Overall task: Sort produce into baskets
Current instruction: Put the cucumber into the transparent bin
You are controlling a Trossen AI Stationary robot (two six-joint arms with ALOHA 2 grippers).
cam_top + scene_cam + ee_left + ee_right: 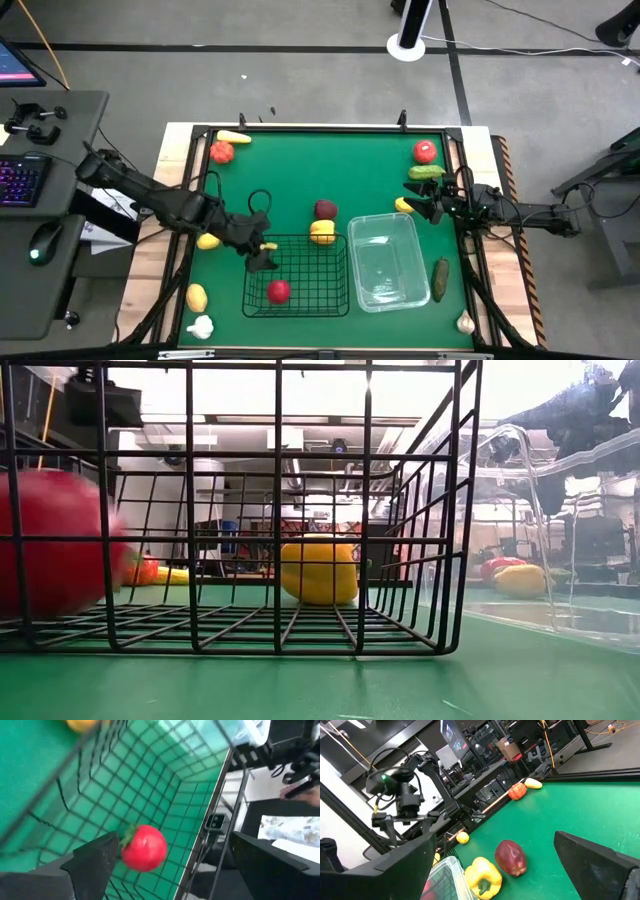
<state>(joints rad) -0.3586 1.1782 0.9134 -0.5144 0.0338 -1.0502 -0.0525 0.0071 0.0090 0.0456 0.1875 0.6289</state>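
Observation:
A red tomato point(279, 291) lies on the floor of the black wire basket point(300, 262), near its left near corner; it also shows in the left wrist view point(144, 847) and the low view point(50, 540). My left gripper point(262, 256) hangs open and empty over the basket's left side, above the tomato point(175, 840). My right gripper point(427, 206) is open and empty just beyond the far right corner of the clear tub point(385, 260), next to a small yellow fruit point(403, 205). In the right wrist view point(492, 837) it faces a yellow pepper point(482, 876) and a dark red apple point(510, 858).
The yellow pepper point(322, 232) and the apple point(326, 209) lie just beyond the basket. A tomato point(221, 152) and a corn cob point(235, 137) lie far left. Lemons point(197, 297) and garlic point(201, 326) lie near left. A tomato point(425, 151), cucumbers point(440, 279) and garlic point(465, 322) lie at the right.

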